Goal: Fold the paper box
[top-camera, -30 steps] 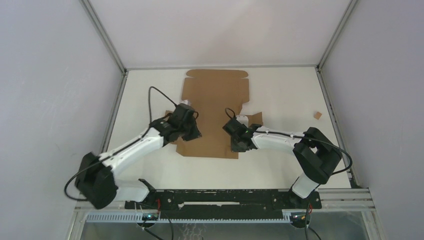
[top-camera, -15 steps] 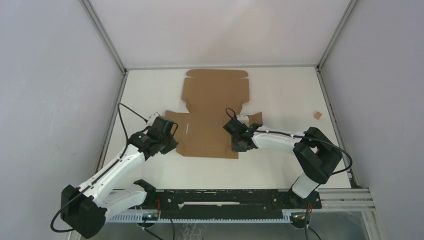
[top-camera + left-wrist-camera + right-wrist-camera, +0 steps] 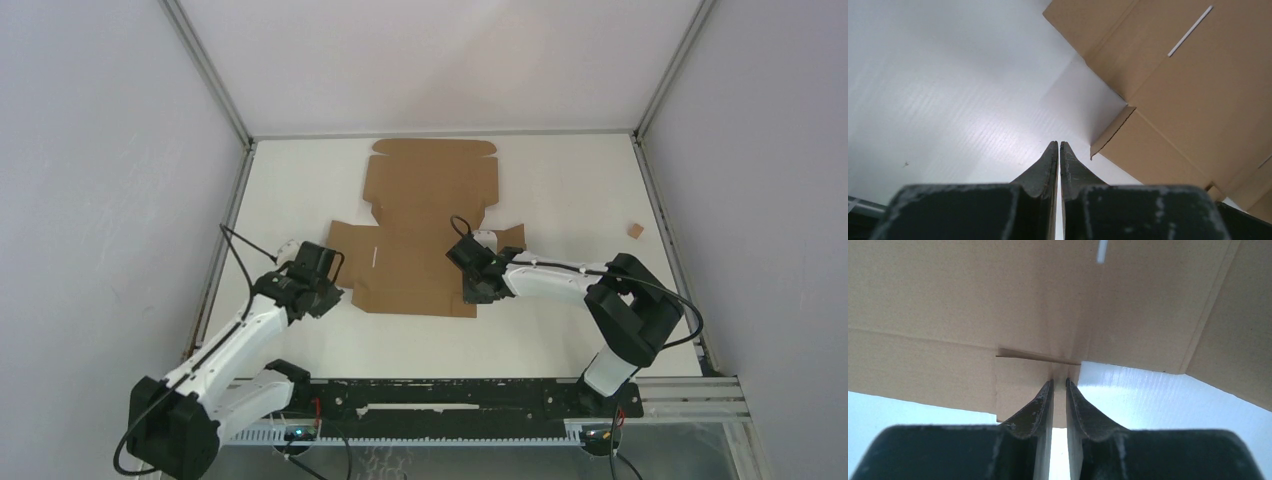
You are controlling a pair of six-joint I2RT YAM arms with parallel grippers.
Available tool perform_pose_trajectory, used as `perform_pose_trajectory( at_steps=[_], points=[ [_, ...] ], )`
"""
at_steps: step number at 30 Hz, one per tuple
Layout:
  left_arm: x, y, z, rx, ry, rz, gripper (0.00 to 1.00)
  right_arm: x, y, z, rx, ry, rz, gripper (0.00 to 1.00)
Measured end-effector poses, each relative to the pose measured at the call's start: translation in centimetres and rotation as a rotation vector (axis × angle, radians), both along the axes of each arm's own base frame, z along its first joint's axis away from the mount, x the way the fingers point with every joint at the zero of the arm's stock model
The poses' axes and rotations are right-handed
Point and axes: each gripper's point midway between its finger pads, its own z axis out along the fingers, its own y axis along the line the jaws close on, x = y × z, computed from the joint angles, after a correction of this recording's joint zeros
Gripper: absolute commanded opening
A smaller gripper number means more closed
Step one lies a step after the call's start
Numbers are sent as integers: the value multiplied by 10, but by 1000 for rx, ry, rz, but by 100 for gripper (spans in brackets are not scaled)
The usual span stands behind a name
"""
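Top external view: the paper box [image 3: 425, 215] lies flat and unfolded on the white table [image 3: 570, 190], from centre toward twelve o'clock. The left gripper [image 3: 1058, 145] is just off the box's seven o'clock corner, jaws almost together, holding nothing. The right gripper [image 3: 1059, 382] meets the five o'clock corner tab, jaws slightly apart; whether they pinch cardboard I cannot tell.

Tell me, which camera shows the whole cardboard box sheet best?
The top external view: the paper box lies flat, nearly all visible, flaps and tabs included. The left wrist view catches only one corner with a slit; the right wrist view only a close patch at its edge.
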Motion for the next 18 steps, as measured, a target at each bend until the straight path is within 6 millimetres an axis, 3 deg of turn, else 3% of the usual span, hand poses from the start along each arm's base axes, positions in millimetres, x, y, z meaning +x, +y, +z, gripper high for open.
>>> perform_pose_trajectory(
  at_steps=[6,18],
  points=[
    [7,-15,-24,-25,71,-53,6,0,2,0,3,1,4,22],
    [26,-40,-29,-99,45,-152,3,-1,3,0,6,3,7,22]
  ],
)
